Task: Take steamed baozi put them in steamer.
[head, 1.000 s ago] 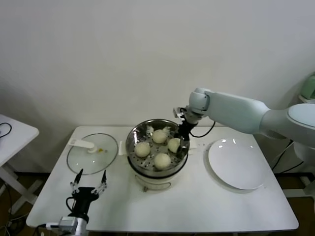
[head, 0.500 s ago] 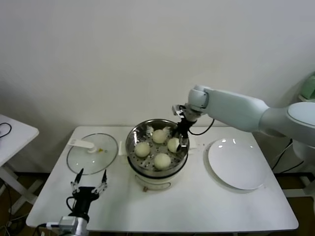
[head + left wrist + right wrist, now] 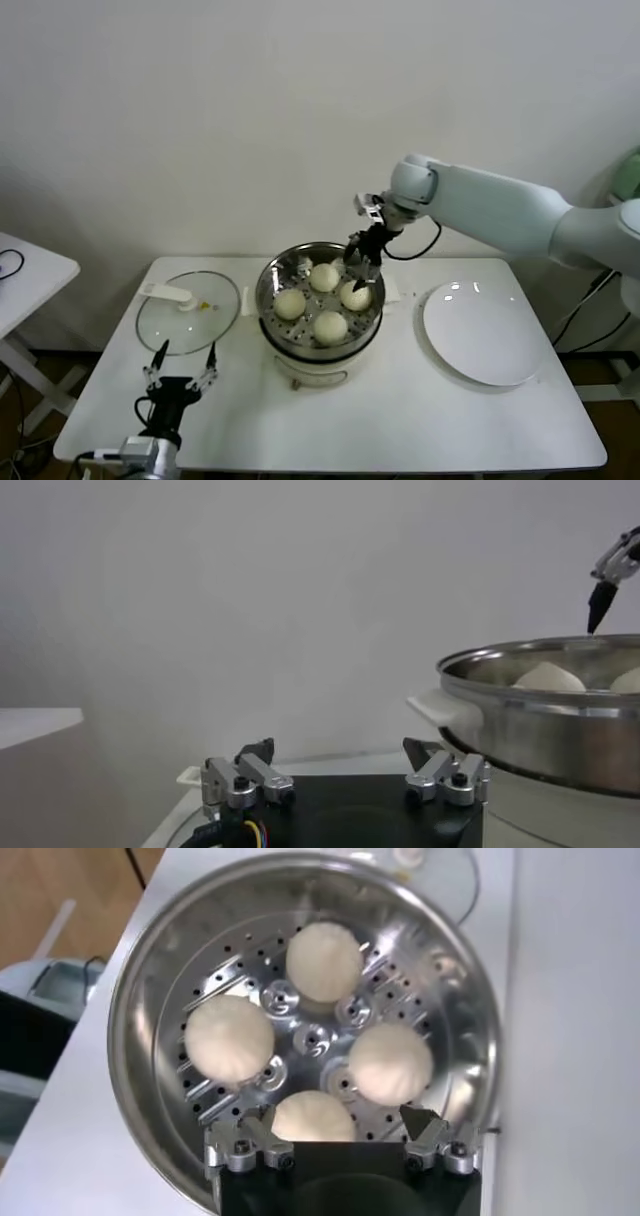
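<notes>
Several cream-white steamed baozi (image 3: 323, 277) lie on the perforated floor of the shiny steamer (image 3: 270, 285) at the table's middle. In the right wrist view they form a ring, and the nearest baozi (image 3: 313, 1116) lies straight below my right gripper (image 3: 335, 1116). My right gripper (image 3: 362, 258) hangs open just over the right-hand bun in the steamer, holding nothing. Near the front left edge of the table my left gripper (image 3: 186, 352) stands open and empty. From the left wrist view the steamer (image 3: 540, 730) shows side-on, bun tops (image 3: 548, 677) just above its rim.
A flat glass lid (image 3: 188, 310) with a white handle lies left of the steamer. A white plate (image 3: 480, 332) lies to its right. A small white side table (image 3: 25, 270) stands off to the far left. The wall runs close behind.
My right gripper opened and let go of the baozi at the steamer's right side, then lifted up off it. The left arm stayed still.
</notes>
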Robot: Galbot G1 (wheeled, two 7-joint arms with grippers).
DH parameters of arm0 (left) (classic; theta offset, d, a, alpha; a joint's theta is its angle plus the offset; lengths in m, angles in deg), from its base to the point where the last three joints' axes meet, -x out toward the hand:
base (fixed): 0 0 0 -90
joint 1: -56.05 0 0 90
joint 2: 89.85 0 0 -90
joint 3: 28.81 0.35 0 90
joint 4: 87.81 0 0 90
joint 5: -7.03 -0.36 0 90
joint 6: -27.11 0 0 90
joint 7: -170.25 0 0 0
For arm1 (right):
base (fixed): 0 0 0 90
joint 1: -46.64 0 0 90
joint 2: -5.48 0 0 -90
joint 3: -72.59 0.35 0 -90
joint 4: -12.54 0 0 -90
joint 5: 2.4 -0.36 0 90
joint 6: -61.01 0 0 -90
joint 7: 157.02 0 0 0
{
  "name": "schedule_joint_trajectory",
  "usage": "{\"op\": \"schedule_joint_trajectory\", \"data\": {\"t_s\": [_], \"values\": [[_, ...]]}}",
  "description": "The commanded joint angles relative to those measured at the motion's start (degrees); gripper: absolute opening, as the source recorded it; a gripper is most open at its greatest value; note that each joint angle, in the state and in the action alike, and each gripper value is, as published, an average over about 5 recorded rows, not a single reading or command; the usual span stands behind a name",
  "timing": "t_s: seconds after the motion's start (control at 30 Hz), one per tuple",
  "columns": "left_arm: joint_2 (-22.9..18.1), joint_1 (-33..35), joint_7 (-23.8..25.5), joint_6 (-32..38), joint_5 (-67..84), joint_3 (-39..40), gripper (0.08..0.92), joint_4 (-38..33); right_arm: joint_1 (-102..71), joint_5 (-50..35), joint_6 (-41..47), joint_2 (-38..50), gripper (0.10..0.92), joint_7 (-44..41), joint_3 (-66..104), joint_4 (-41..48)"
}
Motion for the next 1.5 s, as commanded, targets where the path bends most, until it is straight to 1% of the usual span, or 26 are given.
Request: {"op": "schedule_joint_trajectory", "data": {"t_s": [0.03,0.23,0.43,0.57,0.63,0.8,0.87,0.97,1.13,1.3,1.5], "values": [[-0.17,-0.15,0.02,-0.02,0.26,-0.09,0.823,-0.14,-0.40,-0.74,-0.33,11.27,0.823,7.29,7.76,-8.80],[-0.45,0.50,0.14,0.55,0.44,-0.16,0.823,-0.56,-5.37,-0.01,-0.90,20.89,0.823,11.54,13.79,-15.31],[-0.57,1.82,0.72,2.07,0.77,-0.23,0.823,-1.23,-15.96,2.10,-2.08,30.10,0.823,16.88,26.95,-20.99],[-0.78,2.31,0.58,2.85,0.58,0.15,0.823,-1.76,-28.72,3.11,-3.84,35.38,0.823,23.16,40.90,-25.19],[-0.91,2.40,0.46,2.98,0.42,0.26,0.823,-2.02,-37.82,3.89,-4.84,37.44,0.823,25.39,50.32,-26.86],[-1.06,2.78,0.30,3.33,-0.04,-0.29,0.823,-1.88,-58.70,4.96,-9.80,39.29,0.823,33.65,68.68,-30.05],[-1.09,3.15,0.30,3.62,0.00,-0.54,0.823,-1.70,-66.97,5.52,-10.96,37.43,0.823,36.22,77.74,-31.21],[-1.14,3.98,0.30,4.01,0.10,-0.64,0.823,-1.80,-79.21,6.72,-11.99,32.37,0.823,39.03,91.07,-33.57],[-1.20,4.74,0.27,4.37,0.00,-0.65,0.823,-2.36,-95.09,11.14,-15.73,21.00,0.823,40.22,106.54,-35.97],[-1.24,4.66,0.12,4.37,0.00,-0.75,0.823,-2.67,-103.39,14.69,-20.24,10.61,0.823,40.03,114.93,-36.78],[-1.29,4.27,-0.08,4.30,0.20,-0.93,0.823,-2.46,-110.52,16.30,-24.68,-2.37,0.823,40.74,119.18,-38.63]]}}
